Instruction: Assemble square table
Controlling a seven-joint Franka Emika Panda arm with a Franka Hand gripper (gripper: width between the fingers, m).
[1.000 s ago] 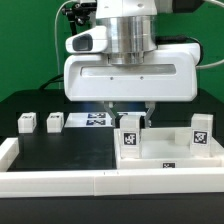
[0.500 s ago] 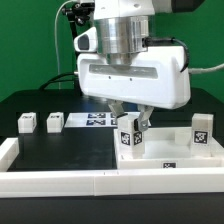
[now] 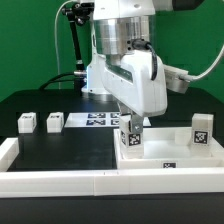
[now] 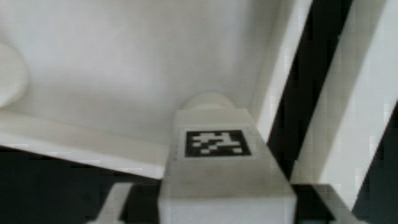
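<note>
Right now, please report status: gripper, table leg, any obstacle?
Gripper holding upright leg on square top. Second leg stands on same top. Two loose legs lie aside, nothing blocking.

arm (image 3: 120, 75): white glossy shell | wrist (image 3: 113, 35): silver ring | tool (image 3: 131, 121): white housing | cables (image 3: 76, 48): black

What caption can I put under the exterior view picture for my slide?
Gripper at a tagged leg standing on the white square top; two loose legs lie apart.
</note>
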